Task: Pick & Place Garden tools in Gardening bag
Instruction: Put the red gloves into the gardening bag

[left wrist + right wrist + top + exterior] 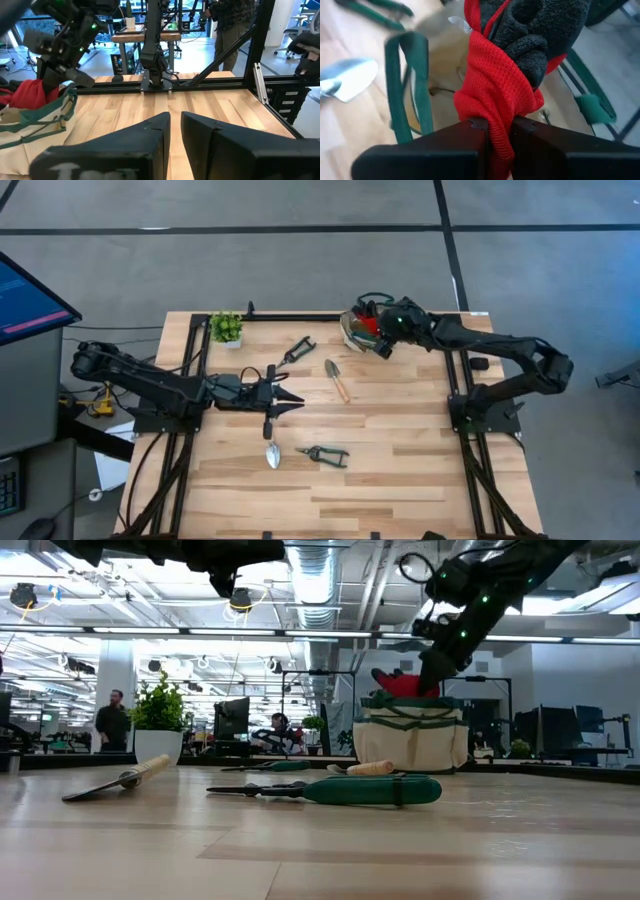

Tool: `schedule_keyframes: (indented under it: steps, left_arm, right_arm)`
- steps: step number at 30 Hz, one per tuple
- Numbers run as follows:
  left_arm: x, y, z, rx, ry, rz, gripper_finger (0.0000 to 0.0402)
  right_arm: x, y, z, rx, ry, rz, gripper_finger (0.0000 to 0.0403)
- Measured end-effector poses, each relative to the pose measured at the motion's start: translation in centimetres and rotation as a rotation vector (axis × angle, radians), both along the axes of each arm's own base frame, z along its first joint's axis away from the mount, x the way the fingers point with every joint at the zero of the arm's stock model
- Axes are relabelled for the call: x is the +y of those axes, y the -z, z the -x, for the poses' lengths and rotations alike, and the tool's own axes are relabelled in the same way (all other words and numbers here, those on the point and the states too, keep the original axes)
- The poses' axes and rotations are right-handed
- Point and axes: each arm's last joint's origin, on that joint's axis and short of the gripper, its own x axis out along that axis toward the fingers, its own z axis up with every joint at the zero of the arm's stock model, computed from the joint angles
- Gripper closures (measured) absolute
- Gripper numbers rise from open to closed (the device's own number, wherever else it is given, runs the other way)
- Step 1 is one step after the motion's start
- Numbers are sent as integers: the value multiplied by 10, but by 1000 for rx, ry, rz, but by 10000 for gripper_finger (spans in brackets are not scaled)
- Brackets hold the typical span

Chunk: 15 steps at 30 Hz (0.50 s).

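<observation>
The beige gardening bag (pixel 350 332) with green trim stands at the table's far right; it also shows in the low view (pixel 410 735). My right gripper (pixel 384 340) is over its mouth, shut on the red-and-black bundle (pixel 505 75). My left gripper (pixel 292 402) hovers at the table's middle left, fingers nearly together and empty. On the table lie a wooden-handled trowel (pixel 337 380), green-handled pruners (pixel 297 350), a second trowel (pixel 272 448) and small shears (pixel 322 455). My right gripper pinches the bundle's red knitted end (pixel 496 131) between its two fingers. The fingers slant down from above and from the table's right. The bundle hangs beyond the fingers over the bag's open mouth; its red part (pixel 400 683) shows at the bag's rim.
A small green potted plant (pixel 226 328) stands at the far left corner. The bag's green loop handles (pixel 415 85) stand up beside the bundle. The strip along the table's near edge is bare wood (pixel 400 480). People show in the room behind.
</observation>
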Motion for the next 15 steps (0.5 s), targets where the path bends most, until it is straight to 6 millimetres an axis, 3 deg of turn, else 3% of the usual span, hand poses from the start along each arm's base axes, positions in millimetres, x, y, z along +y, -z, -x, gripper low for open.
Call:
schedule_keyframes:
  steps: [15]
  left_arm:
    - [1, 0, 0, 1, -5, -22, 367]
  right_arm:
    - [-9, 11, 12, 134, 9, -41, 377]
